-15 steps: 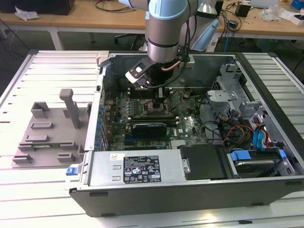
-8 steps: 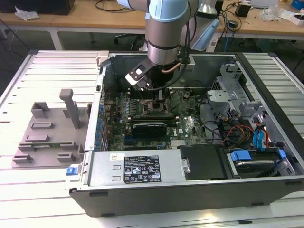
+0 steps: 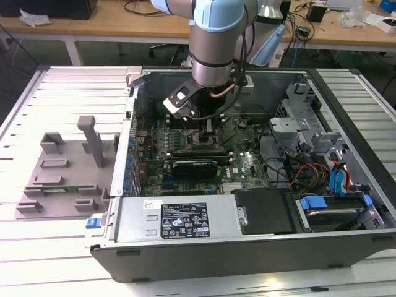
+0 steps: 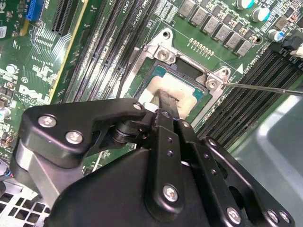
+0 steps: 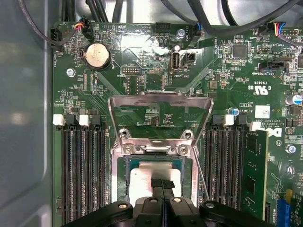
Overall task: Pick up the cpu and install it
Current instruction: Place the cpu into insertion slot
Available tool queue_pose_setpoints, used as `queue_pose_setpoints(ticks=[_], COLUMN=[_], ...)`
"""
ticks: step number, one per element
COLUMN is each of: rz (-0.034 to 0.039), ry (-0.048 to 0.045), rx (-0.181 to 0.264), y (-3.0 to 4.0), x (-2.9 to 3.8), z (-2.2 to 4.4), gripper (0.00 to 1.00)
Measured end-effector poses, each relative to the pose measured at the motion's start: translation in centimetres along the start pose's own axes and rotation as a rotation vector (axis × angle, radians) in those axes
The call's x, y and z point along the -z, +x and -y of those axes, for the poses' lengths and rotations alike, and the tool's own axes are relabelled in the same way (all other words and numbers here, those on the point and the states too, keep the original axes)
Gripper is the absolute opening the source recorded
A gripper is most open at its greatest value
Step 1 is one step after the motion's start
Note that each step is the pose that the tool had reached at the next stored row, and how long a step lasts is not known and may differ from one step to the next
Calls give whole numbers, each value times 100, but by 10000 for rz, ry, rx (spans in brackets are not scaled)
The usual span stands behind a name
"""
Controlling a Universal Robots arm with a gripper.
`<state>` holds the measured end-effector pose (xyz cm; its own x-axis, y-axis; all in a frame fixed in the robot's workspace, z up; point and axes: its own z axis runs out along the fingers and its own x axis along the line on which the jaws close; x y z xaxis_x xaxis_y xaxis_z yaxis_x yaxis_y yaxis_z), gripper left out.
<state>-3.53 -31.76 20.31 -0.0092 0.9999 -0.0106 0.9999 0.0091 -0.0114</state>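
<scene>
Within the socket (image 5: 121, 163) lies the pale silver square cpu (image 5: 142, 177) under the clenched hand (image 5: 162, 183).

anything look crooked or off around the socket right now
Nothing stands out. The cpu looks flat and square in the socket, the metal cover stands open at its hinge, and the tool, fingers together, is right at the cpu's top.
</scene>
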Motion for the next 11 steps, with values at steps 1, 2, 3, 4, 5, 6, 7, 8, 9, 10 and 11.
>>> queue_pose_setpoints(ticks=[1,2,3,4,5,6,7,8,9,10,11], rz=[-3,-5,-5,-6,-6,-27,-13,-1,4,10,12], ry=[-2,5,5,1,-3,-19,-6,0,-1,-1,-2], rx=[1,1,-3,-2,3,3,3,2,0,2,1], y=[5,6,6,7,7,11,9,6,6,5,5], x=[0,0,0,-1,0,19,65,105,144,191,238], z=[-1,-8,-21,-43,-67,-75,-76,-75,-76,-77,-77], gripper=[11,11,11,11,11,11,11,11,11,11,11])
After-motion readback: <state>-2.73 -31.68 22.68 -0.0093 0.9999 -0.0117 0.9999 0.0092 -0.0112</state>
